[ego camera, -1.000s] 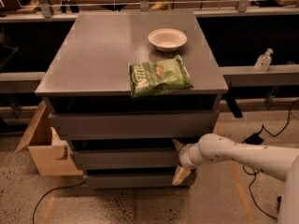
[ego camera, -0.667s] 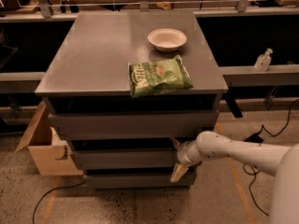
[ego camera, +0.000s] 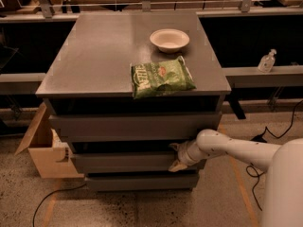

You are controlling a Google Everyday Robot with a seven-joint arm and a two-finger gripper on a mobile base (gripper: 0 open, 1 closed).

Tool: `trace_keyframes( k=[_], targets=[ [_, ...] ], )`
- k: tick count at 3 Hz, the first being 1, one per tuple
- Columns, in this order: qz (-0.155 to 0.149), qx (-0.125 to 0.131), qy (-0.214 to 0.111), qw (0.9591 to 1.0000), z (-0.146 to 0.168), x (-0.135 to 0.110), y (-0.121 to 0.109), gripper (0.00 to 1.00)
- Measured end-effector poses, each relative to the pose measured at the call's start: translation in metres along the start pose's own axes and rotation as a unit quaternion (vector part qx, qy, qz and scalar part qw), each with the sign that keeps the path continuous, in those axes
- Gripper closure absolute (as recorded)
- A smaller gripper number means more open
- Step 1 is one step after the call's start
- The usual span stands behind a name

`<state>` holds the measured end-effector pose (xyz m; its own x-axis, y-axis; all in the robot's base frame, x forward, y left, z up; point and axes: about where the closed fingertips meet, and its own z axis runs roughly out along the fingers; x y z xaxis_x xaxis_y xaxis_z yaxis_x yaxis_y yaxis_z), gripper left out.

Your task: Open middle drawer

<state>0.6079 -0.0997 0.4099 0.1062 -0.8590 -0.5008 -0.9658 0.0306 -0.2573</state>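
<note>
The grey cabinet (ego camera: pixel 94 65) has three stacked drawer fronts. The middle drawer (ego camera: pixel 118 162) is the second grey front, and a dark gap shows above its top edge. My white arm reaches in from the lower right. My gripper (ego camera: pixel 176 157) sits at the right end of the middle drawer's front, at its upper edge, with one fingertip above the edge and one lower on the front. The upper drawer (ego camera: pixel 128 126) and the lowest drawer (ego camera: pixel 137 181) lie above and below it.
A green chip bag (ego camera: pixel 160 77) lies at the front edge of the cabinet top, a white bowl (ego camera: pixel 169 39) behind it. An open cardboard box (ego camera: pixel 45 148) stands on the floor at the left. A clear bottle (ego camera: pixel 267 60) stands on the right ledge. Cables lie on the floor.
My gripper has shifted slightly left and down along the right end of the middle drawer's front. The drawer itself looks unchanged.
</note>
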Motion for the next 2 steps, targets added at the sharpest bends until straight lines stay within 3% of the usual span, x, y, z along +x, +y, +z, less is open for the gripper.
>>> trace_keyframes(
  k=[2],
  targets=[
    [-0.001,-0.001,0.000,1.0000,-0.0029,-0.0022,-0.0005,0.89]
  ],
)
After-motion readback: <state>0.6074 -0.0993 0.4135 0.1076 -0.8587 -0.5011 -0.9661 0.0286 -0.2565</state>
